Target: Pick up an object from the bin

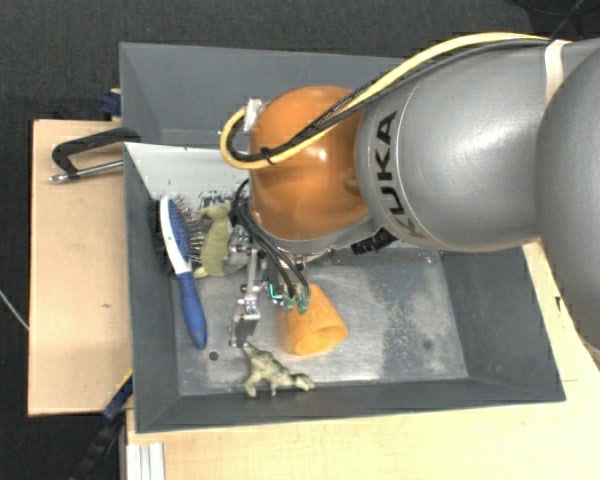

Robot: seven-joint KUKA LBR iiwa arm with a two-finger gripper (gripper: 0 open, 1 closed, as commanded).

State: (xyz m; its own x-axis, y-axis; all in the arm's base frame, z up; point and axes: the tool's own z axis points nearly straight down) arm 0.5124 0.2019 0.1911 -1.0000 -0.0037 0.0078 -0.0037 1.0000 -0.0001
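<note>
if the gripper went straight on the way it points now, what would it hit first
Likely the bare bin floor between the blue-handled brush and the orange cone-shaped block; the small olive toy animal lies just beyond the gripper, and depth is unclear.

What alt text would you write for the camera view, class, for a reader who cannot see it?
A grey KUKA arm reaches into a grey metal bin, its gripper low between a blue-handled brush and an orange wedge-shaped lump. A small tan toy animal lies beside the gripper, near the bin's wall.
</note>
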